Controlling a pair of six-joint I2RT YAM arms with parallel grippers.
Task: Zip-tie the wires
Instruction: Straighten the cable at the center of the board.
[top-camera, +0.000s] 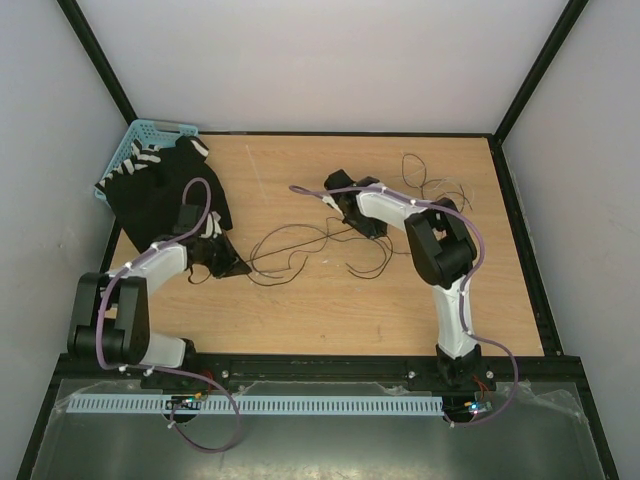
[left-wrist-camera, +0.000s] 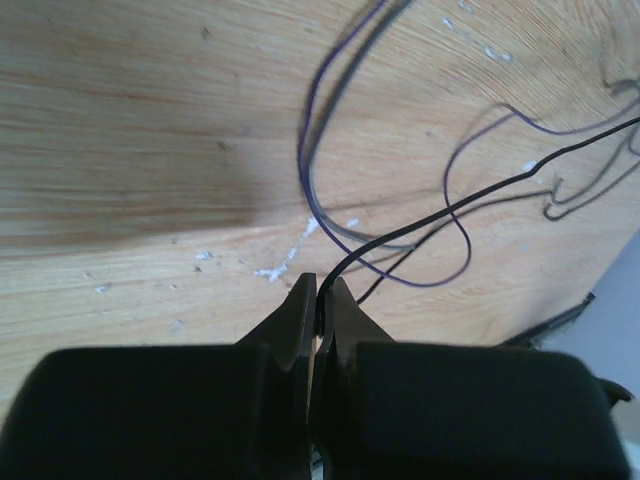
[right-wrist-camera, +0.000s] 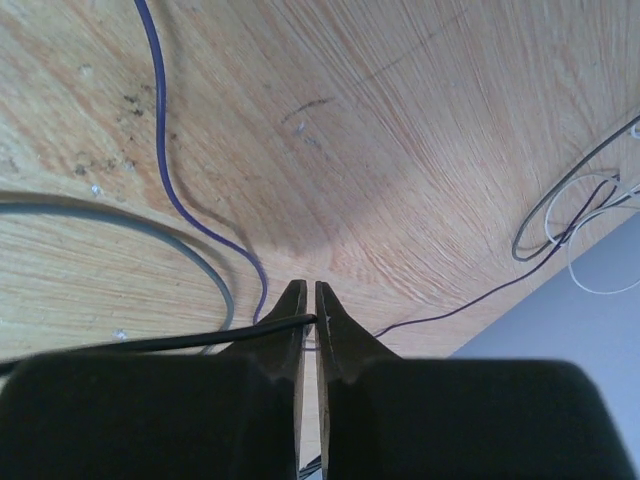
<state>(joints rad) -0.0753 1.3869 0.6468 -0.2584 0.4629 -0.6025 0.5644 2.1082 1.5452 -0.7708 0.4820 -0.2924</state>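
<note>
**One strand of the wires (top-camera: 300, 245) drawn taut**

One blue basket (top-camera: 150, 135) and one black cloth (top-camera: 165, 190) are crowded at the far-left corner of the table (top-camera: 330, 320). The left gripper (left-wrist-camera: 318, 290) is clamped on the wires, which are tangled mid-table and too fine to be counted; the taut strand is slanted near-left to far-right. In the narrow slit of the right gripper (right-wrist-camera: 310, 295) a strand is seen; grip cannot be told. Bare wood is left nearer

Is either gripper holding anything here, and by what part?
Left gripper: shut on a black wire, pinched between the fingertips, where along the strand unclear. Right gripper: a black wire runs between its slightly parted tips; grip cannot be told.
</note>
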